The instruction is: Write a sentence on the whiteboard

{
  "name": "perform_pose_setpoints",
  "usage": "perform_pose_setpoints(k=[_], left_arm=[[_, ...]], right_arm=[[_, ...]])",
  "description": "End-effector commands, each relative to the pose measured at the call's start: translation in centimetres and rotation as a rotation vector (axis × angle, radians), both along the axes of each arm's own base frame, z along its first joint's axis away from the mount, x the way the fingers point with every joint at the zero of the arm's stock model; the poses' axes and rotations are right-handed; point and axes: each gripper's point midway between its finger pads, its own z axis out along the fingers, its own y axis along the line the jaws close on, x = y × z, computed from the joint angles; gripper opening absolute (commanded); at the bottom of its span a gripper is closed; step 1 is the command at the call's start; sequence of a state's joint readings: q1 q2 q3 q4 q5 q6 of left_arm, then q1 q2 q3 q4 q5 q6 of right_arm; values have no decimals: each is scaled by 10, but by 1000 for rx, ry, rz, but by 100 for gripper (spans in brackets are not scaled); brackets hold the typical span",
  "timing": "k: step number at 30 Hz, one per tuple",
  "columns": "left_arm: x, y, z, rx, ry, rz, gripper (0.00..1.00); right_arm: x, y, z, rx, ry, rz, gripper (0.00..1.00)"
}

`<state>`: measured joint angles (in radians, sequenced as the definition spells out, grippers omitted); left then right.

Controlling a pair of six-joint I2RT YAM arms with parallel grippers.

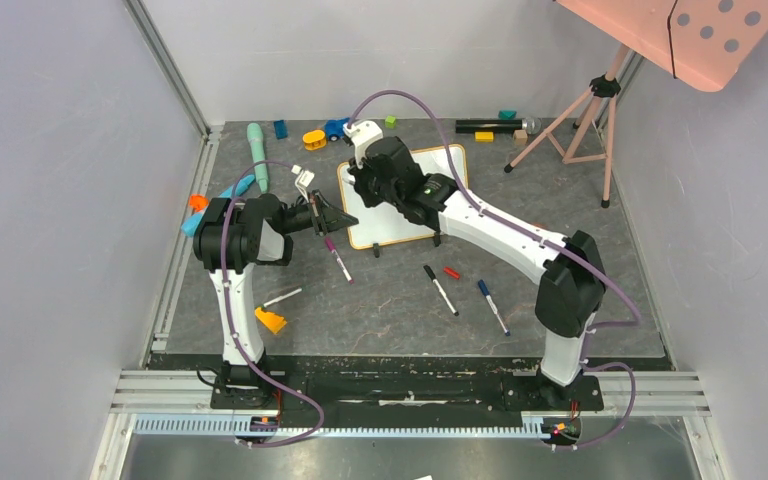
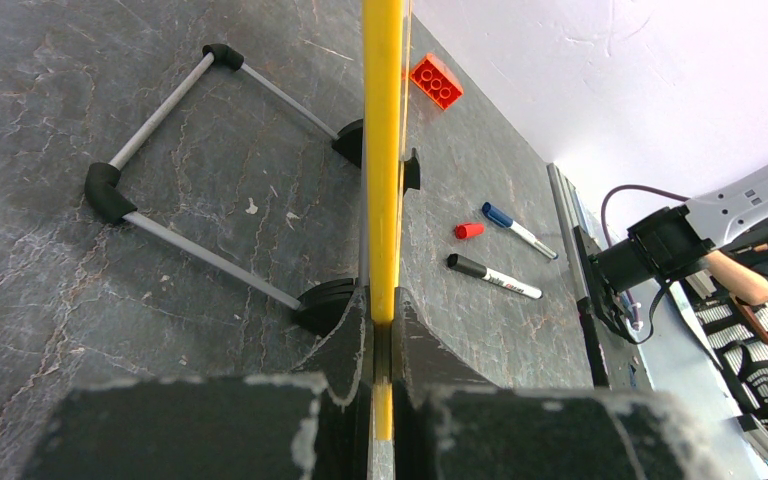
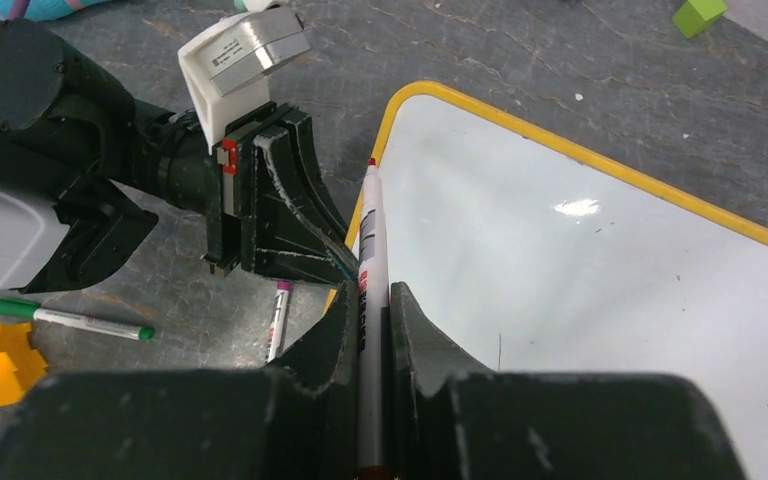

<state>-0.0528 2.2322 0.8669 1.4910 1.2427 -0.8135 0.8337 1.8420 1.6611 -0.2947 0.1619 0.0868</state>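
The whiteboard (image 1: 410,205) with a yellow-orange frame lies tilted at the middle back of the table. My left gripper (image 1: 345,218) is shut on its left frame edge, which shows edge-on in the left wrist view (image 2: 382,150) between the fingertips of the gripper (image 2: 382,300). My right gripper (image 3: 368,295) is shut on a white marker (image 3: 370,230) with a red tip, which points at the board's left edge by the far-left corner. In the top view the right gripper (image 1: 360,185) hovers over the board's left part. No red sentence shows; the face has only faint dark strokes.
A purple marker (image 1: 338,262), a black marker (image 1: 440,289), a red cap (image 1: 451,272) and a blue marker (image 1: 492,306) lie in front of the board. Toys line the back edge. A tripod (image 1: 580,120) carries a pink dotted panel (image 1: 690,30) at the right.
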Motion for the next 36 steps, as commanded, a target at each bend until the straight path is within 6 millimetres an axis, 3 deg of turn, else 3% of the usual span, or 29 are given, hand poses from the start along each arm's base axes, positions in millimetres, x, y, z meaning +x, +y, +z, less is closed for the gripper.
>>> perform_pose_setpoints(k=[1,13,36], left_arm=[[-16,-9,-4,17,-85,-89,2],[-16,-8,-4,16,-80,-90,2],[-16,-9,-4,16,-82,-91,2]], right_arm=[[17,3,27,26,-67,-48,0],[36,1,24,-14,-77,-97,0],[43,-2,-6,-53,-41,-110,0]])
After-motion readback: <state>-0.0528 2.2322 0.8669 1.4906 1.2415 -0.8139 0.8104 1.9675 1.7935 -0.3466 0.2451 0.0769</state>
